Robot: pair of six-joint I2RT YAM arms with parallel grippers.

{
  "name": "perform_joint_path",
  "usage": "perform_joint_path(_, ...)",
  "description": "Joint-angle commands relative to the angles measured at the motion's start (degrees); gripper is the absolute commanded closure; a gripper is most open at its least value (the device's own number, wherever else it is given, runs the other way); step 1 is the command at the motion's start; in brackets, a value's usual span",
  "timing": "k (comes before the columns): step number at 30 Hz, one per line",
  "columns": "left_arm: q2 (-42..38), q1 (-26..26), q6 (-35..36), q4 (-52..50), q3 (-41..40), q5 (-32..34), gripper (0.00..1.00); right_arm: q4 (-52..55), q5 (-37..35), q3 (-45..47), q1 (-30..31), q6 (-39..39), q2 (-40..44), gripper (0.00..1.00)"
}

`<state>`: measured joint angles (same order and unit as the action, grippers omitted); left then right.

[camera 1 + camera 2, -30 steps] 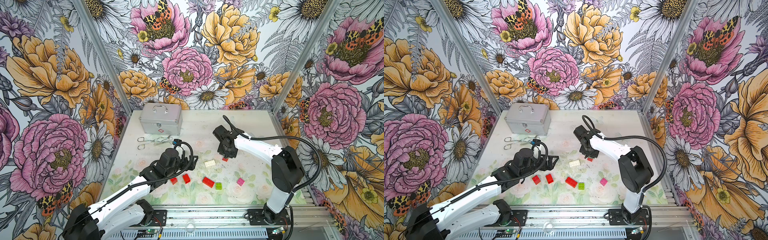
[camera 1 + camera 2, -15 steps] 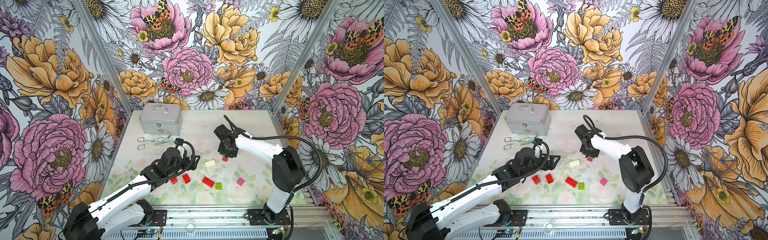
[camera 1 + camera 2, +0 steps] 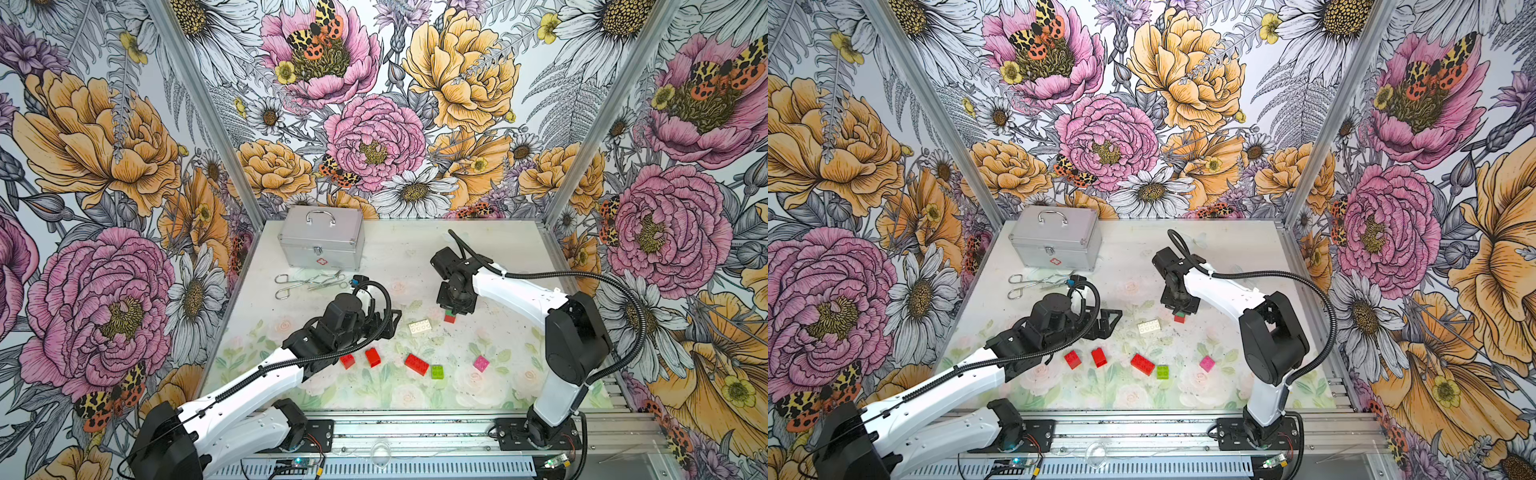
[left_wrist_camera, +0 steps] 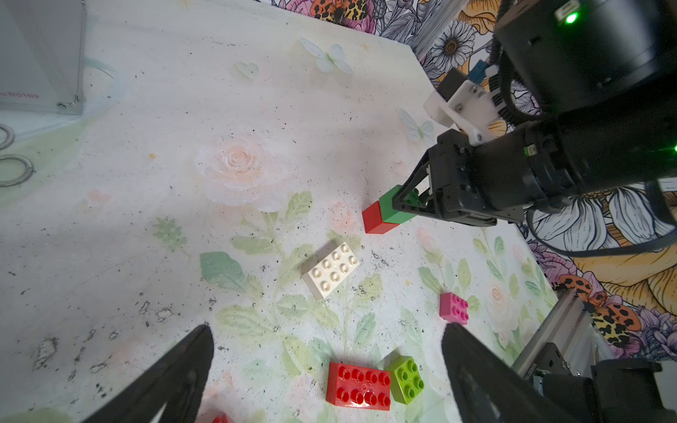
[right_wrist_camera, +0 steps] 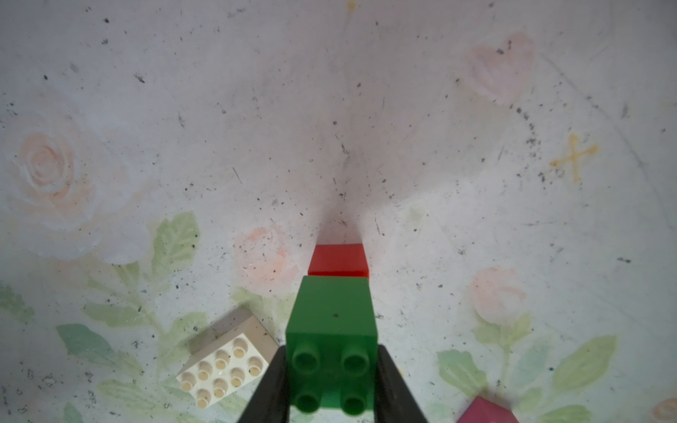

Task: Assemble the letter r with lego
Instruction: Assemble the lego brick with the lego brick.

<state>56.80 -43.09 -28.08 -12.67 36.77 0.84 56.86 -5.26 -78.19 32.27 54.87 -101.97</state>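
1. Right now the right gripper point(image 5: 331, 384) is pinched tight on a dark green brick point(image 5: 331, 322), squeezing it from both sides.
2. The green brick's four round bumps point back at the gripper. A red brick point(image 5: 339, 260) is stuck on its far end. Together they make a short bar that points away from the gripper and slants down at the table point(image 5: 329, 110).
3. In both top views the bar is near the middle of the table. I cannot tell if its red end touches the table.
4. A white brick point(image 3: 419, 326) with eight bumps lies flat just beside the bar, bumps up. Its long side runs slanted across the table.
5. Closer to the arms' bases lie a long red brick point(image 3: 417, 364), a lime green brick point(image 3: 436, 371) right beside its end, and a pink brick point(image 3: 481, 363) off by itself. Two small red bricks point(image 3: 347, 361) point(image 3: 372, 357) lie near the left arm.
6. All the bricks are shiny plastic.
7. The left gripper point(image 4: 328, 329) is spread wide and holds nothing. It hangs over the table, near the white brick.
8. A silver case point(image 3: 321, 243) stands shut in the back corner, so what is inside is hidden. Steel tools point(image 3: 309, 282) lie in front of it.
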Motion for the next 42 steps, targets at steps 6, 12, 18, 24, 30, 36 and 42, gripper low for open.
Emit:
perform_joint_path(6,0.54,-0.90,0.12,-0.90,2.29,1.88,0.01,-1.67,2.14,2.20,-0.15,-2.08,-0.54,0.75)
perform_joint_path(12,1.02,-1.49,0.30,-1.06,3.10,2.99,0.01,-0.10,0.13,0.31,0.04,-3.39,1.41,0.75)
perform_joint_path(18,0.95,-2.00,0.56,-1.44,3.54,3.64,0.01,0.36,-0.78,-0.38,0.34,-4.06,1.76,0.75)
perform_joint_path(24,0.53,-2.08,1.01,-2.03,3.74,4.03,0.01,0.44,-1.56,-1.17,0.71,-3.92,2.20,0.75)
perform_joint_path(30,0.86,-2.09,1.27,-2.05,4.00,4.00,0.01,0.37,-2.55,-1.53,0.78,-3.37,3.32,0.75)
perform_joint_path(36,0.95,-2.08,1.36,-2.00,4.00,3.82,0.01,0.34,-2.05,-0.94,0.80,-2.94,3.15,0.75)
perform_joint_path(42,0.86,-2.08,1.20,-2.14,3.84,3.56,0.01,0.14,-1.43,0.18,0.80,-2.66,2.58,0.75)
